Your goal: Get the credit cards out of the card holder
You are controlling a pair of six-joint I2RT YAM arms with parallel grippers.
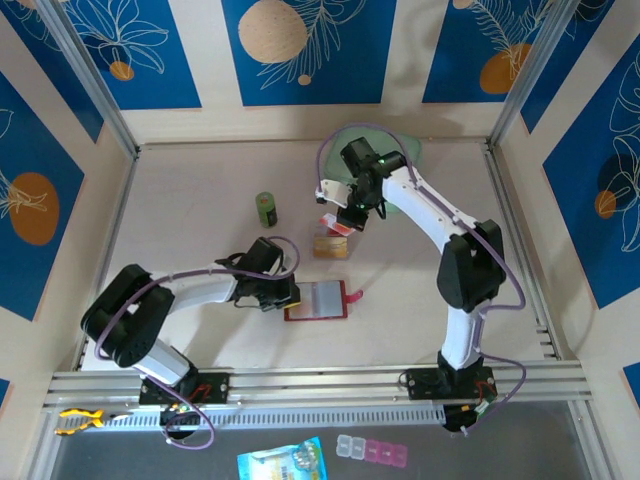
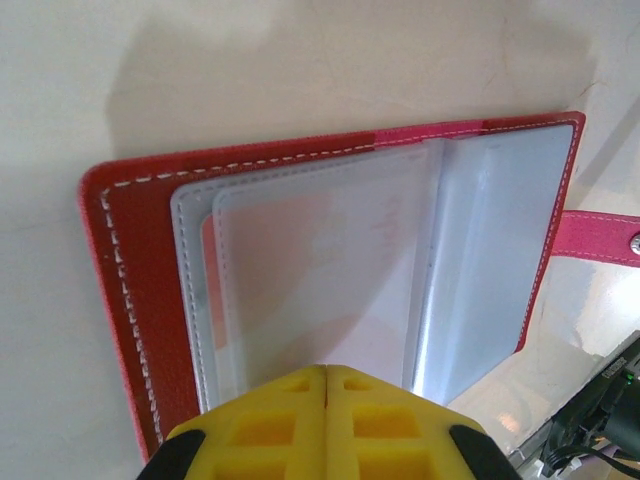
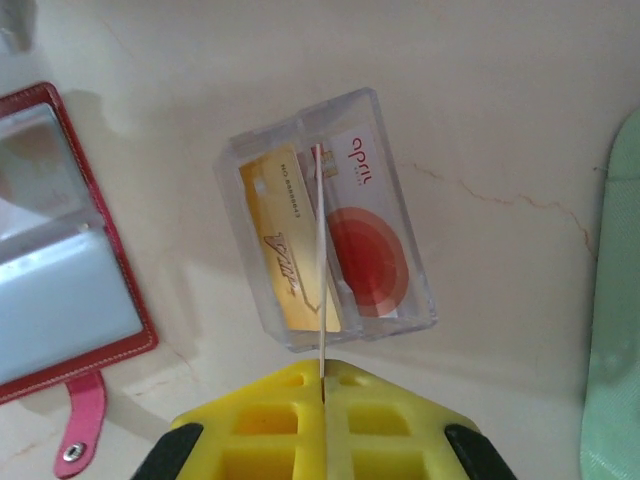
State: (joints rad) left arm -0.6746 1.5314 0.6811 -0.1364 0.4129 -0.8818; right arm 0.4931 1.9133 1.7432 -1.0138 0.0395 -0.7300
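The right fingers (image 3: 330, 378) are pressed together on a thin card (image 3: 319, 250). It is seen edge-on from the right wrist as a pale line running straight out from between the tips. The card hangs over a clear box (image 3: 232, 165) that rests on the bench (image 3: 500, 90). I cannot tell whether the card's far end touches the box. Inside the box lie a yellowish card (image 3: 285, 255) and, beside it, a white card (image 3: 365, 250) printed with a red disc. From above, this box sits just beyond the card holder (image 1: 318, 300), with the right fingers (image 1: 345, 218) over its far end.

The left fingers (image 2: 330, 385) are closed tip to tip at the near edge of the open card holder (image 2: 140, 260), over its pale clear pockets (image 2: 320, 260). Whether a pocket leaf is pinched between them cannot be made out. The card holder lies flat and open on the bench near its middle, red cover down. Its pink snap strap (image 2: 595, 238) sticks out on the side away from the left arm.

A mint-green case (image 1: 410, 150) lies at the far side of the bench under the right arm. A small green can (image 1: 266, 208) stands to the left of the clear box, well apart from the card holder.
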